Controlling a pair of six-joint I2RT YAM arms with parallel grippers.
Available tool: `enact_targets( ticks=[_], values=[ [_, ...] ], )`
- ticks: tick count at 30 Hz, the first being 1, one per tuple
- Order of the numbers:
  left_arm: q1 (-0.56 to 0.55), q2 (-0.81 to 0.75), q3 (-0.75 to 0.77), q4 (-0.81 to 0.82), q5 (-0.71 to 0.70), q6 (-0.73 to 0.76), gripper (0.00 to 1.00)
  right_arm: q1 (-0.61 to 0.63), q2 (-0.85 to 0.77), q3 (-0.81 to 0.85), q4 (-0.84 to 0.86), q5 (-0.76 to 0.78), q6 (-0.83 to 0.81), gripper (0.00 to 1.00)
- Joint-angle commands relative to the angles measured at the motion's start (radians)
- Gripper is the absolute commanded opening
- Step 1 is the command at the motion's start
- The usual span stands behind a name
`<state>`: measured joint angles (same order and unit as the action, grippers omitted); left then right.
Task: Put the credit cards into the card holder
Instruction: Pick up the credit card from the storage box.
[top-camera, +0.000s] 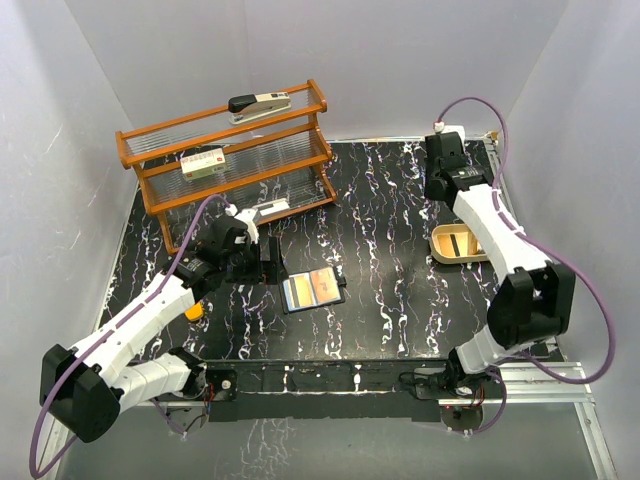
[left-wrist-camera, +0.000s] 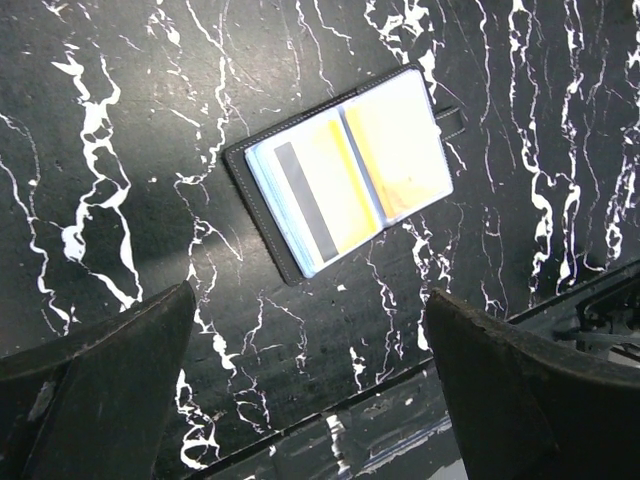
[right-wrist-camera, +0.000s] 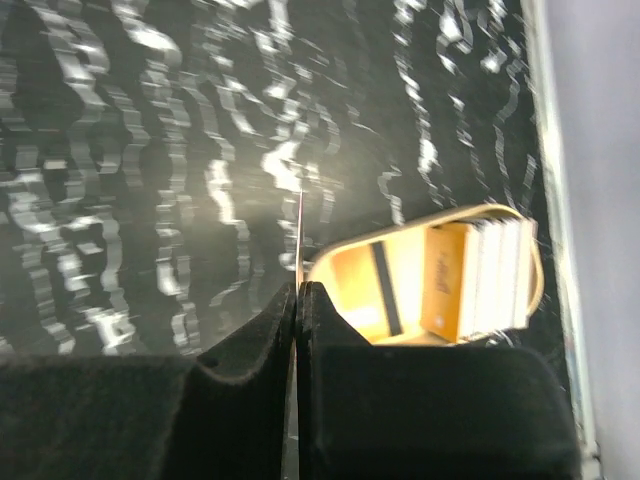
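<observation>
Card holder (left-wrist-camera: 345, 165) open flat ahead of spread L fingers (left-wrist-camera: 110, 390); R fingers (right-wrist-camera: 260, 340) clamp card (right-wrist-camera: 299, 235) edge-on.

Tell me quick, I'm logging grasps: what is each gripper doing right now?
Left gripper: open, holding nothing.
Right gripper: shut on a thin credit card, seen edge-on.

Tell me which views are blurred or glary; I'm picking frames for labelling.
Right wrist: motion blur streaks the table's veins; the tray is soft; the credit card in the right gripper is a thin line. Left wrist: sharp, but glare whitens the card holder's sleeves. Top external: sharp, evenly lit.
</observation>
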<state>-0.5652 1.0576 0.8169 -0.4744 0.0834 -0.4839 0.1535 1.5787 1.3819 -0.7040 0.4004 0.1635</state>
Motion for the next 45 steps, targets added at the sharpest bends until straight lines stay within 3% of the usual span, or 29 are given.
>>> enact_targets(
  ticks=[1, 5, 10, 16, 23, 33, 45],
  values=[
    [-0.003, -0.027, 0.022, -0.007, 0.077, -0.026, 0.97, 0.077, -0.114, 0.089, -0.008, -0.126, 0.034, 0.0],
    [-0.002, -0.031, 0.008, 0.042, 0.142, -0.093, 0.91, 0.151, -0.211, 0.042, 0.04, -0.322, 0.07, 0.0],
    [-0.002, -0.017, -0.015, 0.12, 0.249, -0.182, 0.82, 0.252, -0.327, -0.065, 0.129, -0.448, 0.162, 0.0],
    [-0.003, -0.024, -0.059, 0.205, 0.311, -0.288, 0.75, 0.335, -0.42, -0.273, 0.278, -0.647, 0.283, 0.0],
    [-0.002, -0.08, -0.155, 0.414, 0.393, -0.445, 0.6, 0.35, -0.539, -0.54, 0.607, -0.939, 0.5, 0.0],
    [-0.002, -0.111, -0.222, 0.752, 0.544, -0.679, 0.38, 0.351, -0.652, -0.674, 0.834, -1.046, 0.721, 0.0],
    [-0.004, -0.057, -0.272, 1.081, 0.644, -0.846, 0.35, 0.361, -0.637, -0.731, 0.978, -1.115, 0.854, 0.0]
  ],
)
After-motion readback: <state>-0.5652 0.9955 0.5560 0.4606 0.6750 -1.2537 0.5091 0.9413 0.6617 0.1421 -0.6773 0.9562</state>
